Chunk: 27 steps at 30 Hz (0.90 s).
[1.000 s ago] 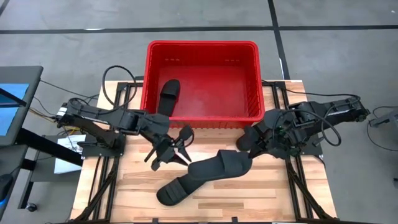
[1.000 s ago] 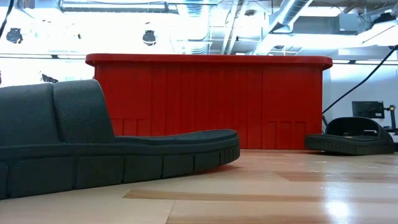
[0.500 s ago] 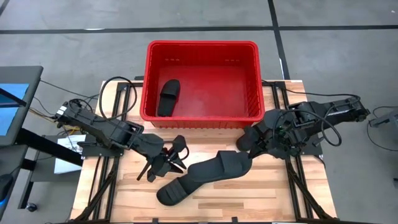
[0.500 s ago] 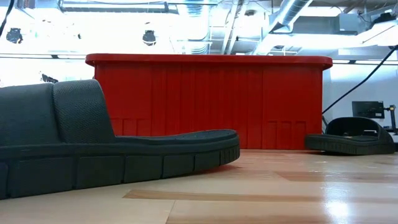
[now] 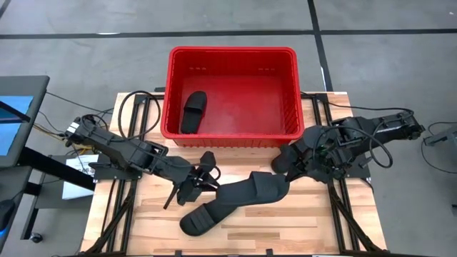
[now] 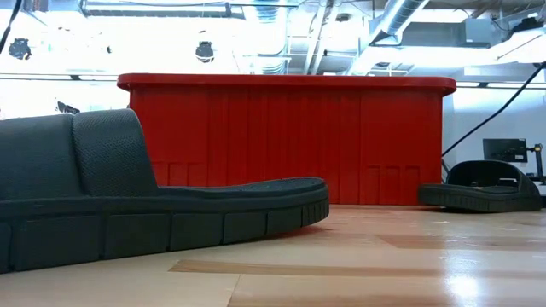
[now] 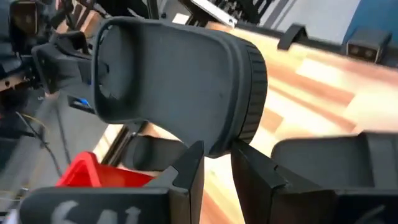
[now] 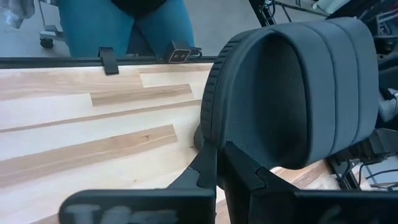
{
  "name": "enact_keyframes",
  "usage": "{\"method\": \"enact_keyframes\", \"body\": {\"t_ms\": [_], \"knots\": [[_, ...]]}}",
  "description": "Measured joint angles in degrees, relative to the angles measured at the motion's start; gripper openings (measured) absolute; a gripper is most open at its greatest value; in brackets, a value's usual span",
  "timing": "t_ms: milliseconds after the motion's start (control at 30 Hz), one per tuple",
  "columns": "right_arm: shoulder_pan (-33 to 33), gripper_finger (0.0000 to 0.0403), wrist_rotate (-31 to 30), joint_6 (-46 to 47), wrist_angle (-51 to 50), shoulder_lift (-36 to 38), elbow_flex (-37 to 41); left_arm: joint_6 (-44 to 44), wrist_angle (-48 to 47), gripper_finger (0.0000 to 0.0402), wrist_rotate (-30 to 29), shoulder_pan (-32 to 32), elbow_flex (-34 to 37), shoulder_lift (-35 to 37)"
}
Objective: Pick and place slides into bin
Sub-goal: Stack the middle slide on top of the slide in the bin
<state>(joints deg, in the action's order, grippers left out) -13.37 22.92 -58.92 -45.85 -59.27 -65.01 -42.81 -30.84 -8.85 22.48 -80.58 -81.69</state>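
No writing could be read anywhere. The table (image 5: 150, 214) was pale wood planks on a grey floor; the low view showed ceiling pipes. One slide (image 5: 193, 111) lay in the bin (image 5: 232, 53). Two slides (image 5: 235, 200) lay well apart on the table. The left gripper (image 5: 203, 178) was near a slide's (image 7: 180, 87) edge, not yet holding it. The right gripper (image 5: 289, 160), fingers together, held that slide (image 8: 298, 93) by its rim. Only the wrist views showed a person's teal legs (image 8: 118, 25).

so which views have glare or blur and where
Low view: ceiling lights blown out white above the bin, a bright patch of glare on the table, and the near sandal looming large. Left wrist view: sandal and table soft and smeared. High view: even light, no glare.
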Motion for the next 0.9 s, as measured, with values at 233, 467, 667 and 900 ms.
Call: {"method": "enact_keyframes", "body": {"t_ms": [233, 467, 667, 900], "knots": [[-0.02, 0.0000, -0.13, 0.46, -0.47, 0.00, 0.00, 4.77, 0.13, 0.0072, -6.70, 1.61, 0.00, -0.02], [0.00, 0.0000, -0.46, 0.53, -0.13, -0.02, 0.00, 9.50, -2.81, 0.0116, -10.21, 1.57, 0.00, -0.02], [0.00, 0.0000, -0.72, 0.53, 0.00, -0.04, 0.00, 9.53, -2.96, 0.0179, -10.75, 1.95, 0.00, -0.04], [0.02, 0.0000, -1.08, 0.46, 0.06, -0.07, 0.00, 12.06, -4.87, 0.0205, -10.87, 4.55, 0.00, -0.09]]}}
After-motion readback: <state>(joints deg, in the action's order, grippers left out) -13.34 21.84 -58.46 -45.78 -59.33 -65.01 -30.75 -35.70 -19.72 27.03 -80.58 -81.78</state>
